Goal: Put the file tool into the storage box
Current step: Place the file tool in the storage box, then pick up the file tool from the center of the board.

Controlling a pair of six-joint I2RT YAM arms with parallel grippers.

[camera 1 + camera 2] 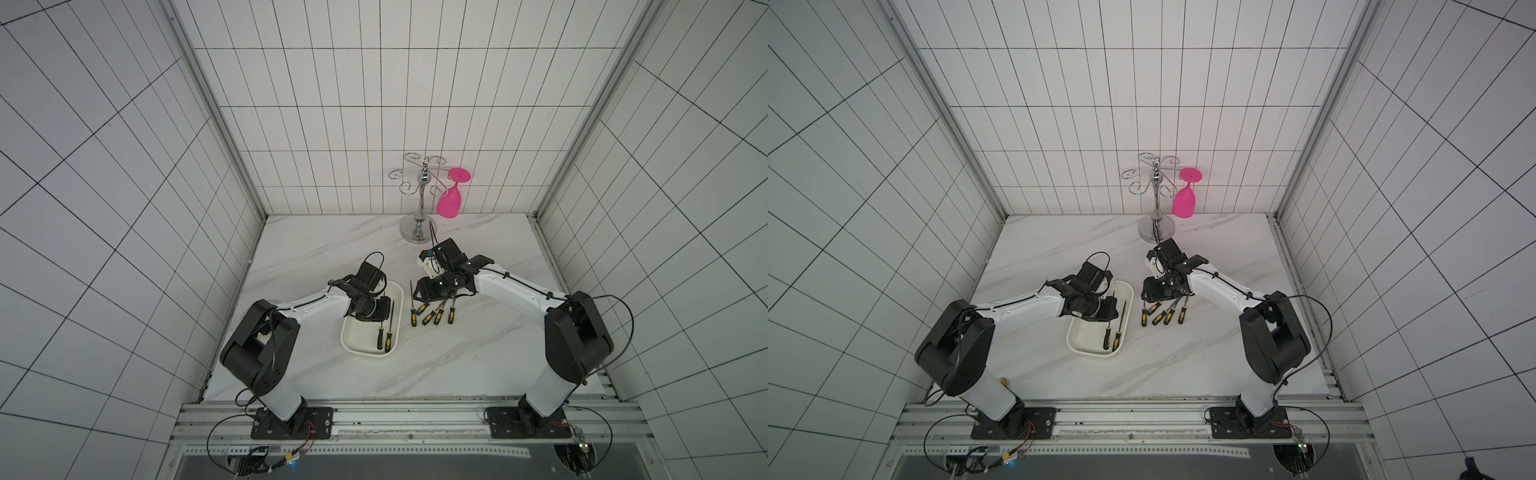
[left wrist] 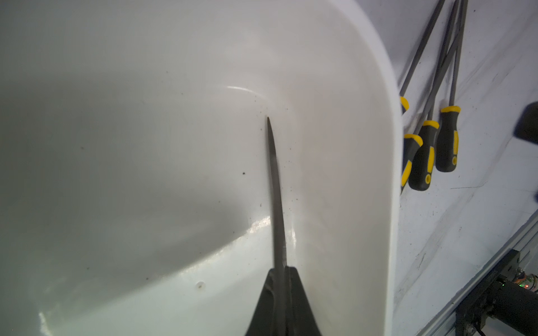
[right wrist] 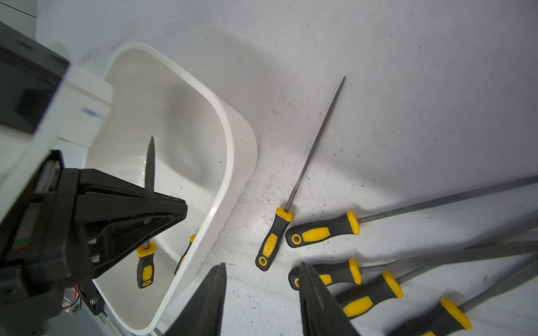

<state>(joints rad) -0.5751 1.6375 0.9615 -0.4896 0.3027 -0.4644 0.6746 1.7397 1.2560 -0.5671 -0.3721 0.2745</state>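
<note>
The storage box (image 1: 360, 338) (image 1: 1086, 338) is a white shallow tray on the marble table. My left gripper (image 2: 283, 269) reaches down inside it, shut on the thin grey shaft of a file tool (image 2: 275, 189) (image 3: 150, 165). That file's black-and-yellow handle (image 3: 145, 264) hangs low in the box. A second file (image 3: 185, 256) (image 1: 390, 328) lies beside it, next to the box wall. My right gripper (image 3: 262, 266) (image 1: 432, 293) hovers open over the table, right of the box, with nothing between its fingers.
Several more black-and-yellow files (image 1: 432, 316) (image 1: 1163, 316) (image 3: 323, 229) (image 2: 425, 154) lie fanned on the table under my right gripper. A chrome glass rack (image 1: 417, 226) holding a pink glass (image 1: 450, 203) stands at the back. Tiled walls enclose the table.
</note>
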